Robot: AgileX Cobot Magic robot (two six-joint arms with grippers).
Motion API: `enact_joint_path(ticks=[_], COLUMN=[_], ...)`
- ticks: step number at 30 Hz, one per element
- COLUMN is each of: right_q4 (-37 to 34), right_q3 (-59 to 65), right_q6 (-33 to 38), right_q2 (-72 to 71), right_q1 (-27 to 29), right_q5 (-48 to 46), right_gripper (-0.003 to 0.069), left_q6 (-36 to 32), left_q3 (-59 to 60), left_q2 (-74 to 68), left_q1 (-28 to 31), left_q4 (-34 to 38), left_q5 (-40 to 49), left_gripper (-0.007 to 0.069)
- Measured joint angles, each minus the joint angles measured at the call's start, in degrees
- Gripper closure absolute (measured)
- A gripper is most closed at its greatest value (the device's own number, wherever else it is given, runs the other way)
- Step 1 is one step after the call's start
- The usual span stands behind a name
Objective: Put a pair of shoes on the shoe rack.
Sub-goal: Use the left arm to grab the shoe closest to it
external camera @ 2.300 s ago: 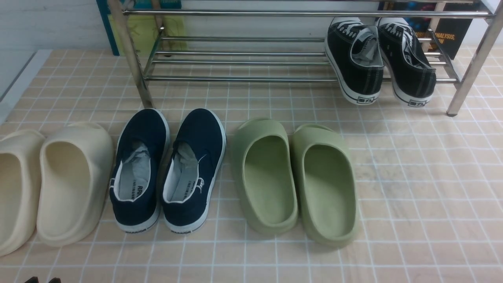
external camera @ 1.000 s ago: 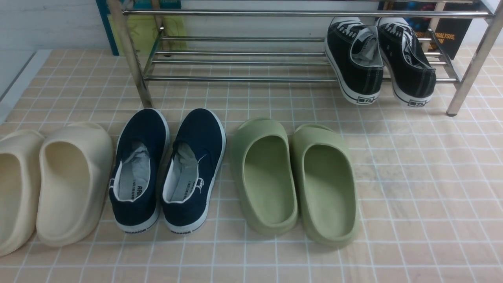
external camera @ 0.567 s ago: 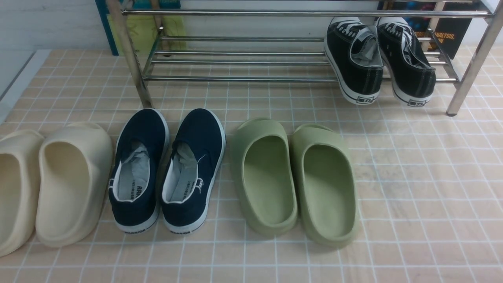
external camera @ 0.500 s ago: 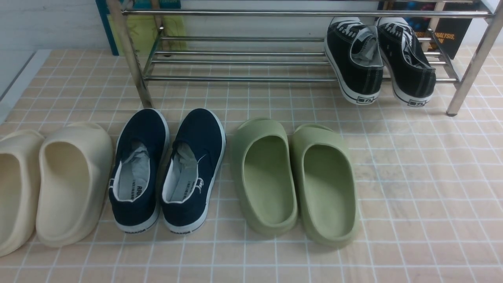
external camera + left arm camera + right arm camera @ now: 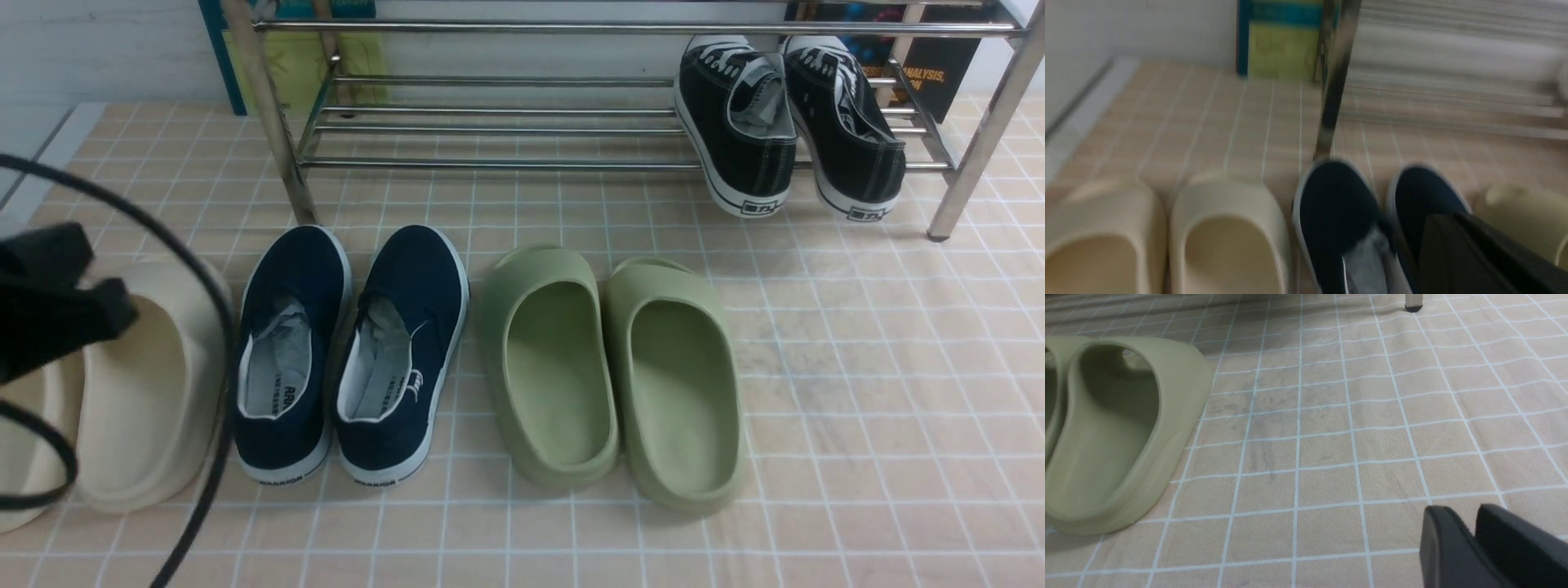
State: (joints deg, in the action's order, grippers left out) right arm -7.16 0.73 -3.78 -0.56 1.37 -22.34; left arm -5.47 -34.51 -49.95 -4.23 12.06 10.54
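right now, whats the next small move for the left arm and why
Probably shift the left end effector rightward, off the cream slipper it seems to hang over, to above the heel opening of the nearer navy shoe. Both navy shoes sit on the floor in front of the shoe rack, ungrasped.

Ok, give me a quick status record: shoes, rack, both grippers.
navy shoes: side by side on the floor, toes toward the rack, not gripped
shoe rack: lower shelf holds black sneakers at its right end
left gripper: by the cream slippers, jaw state unclear
right gripper: low over floor beside the green slippers, jaw state unclear
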Motion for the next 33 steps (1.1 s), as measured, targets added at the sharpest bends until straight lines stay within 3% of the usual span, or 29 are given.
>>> enact_joint_path(ticks=[5, 9, 17, 21, 24, 31, 33], right_q4=[0.00, 0.00, 0.05, 0.05, 0.05, 0.05, 0.05], right_q3=[0.00, 0.00, 0.00, 0.00, 0.00, 0.00, 0.00], right_q6=[0.00, 0.00, 0.00, 0.00, 0.00, 0.00, 0.00], right_q2=[0.00, 0.00, 0.00, 0.00, 0.00, 0.00, 0.00], right_q1=[0.00, 0.00, 0.00, 0.00, 0.00, 0.00, 0.00], right_q5=[0.00, 0.00, 0.00, 0.00, 0.00, 0.00, 0.00], right_gripper=[0.0524, 0.0519, 0.0505, 0.0503, 0.0499, 0.0491, 0.0488], left_q6=[0.00, 0.01, 0.01, 0.01, 0.01, 0.01, 0.01], left_q3=[-13.37, -22.75, -31.07, -31.30, -31.30, -31.90, -33.19], left_q2=[-15.54, -25.81, -41.23, -46.73, -51.01, -51.78, -50.20], left_q1=[0.00, 0.00, 0.00, 0.00, 0.00, -0.07, 0.00], left_q4=[-0.15, -1.34, -7.05, -8.27, -9.35, -12.52, -12.51], left_q5=[18.57, 25.01, 26.07, 26.95, 27.55, 29.12, 31.98], left_gripper=[0.0586, 0.0532, 0.0186, 0.0146, 0.0207, 0.0543, 0.0582])
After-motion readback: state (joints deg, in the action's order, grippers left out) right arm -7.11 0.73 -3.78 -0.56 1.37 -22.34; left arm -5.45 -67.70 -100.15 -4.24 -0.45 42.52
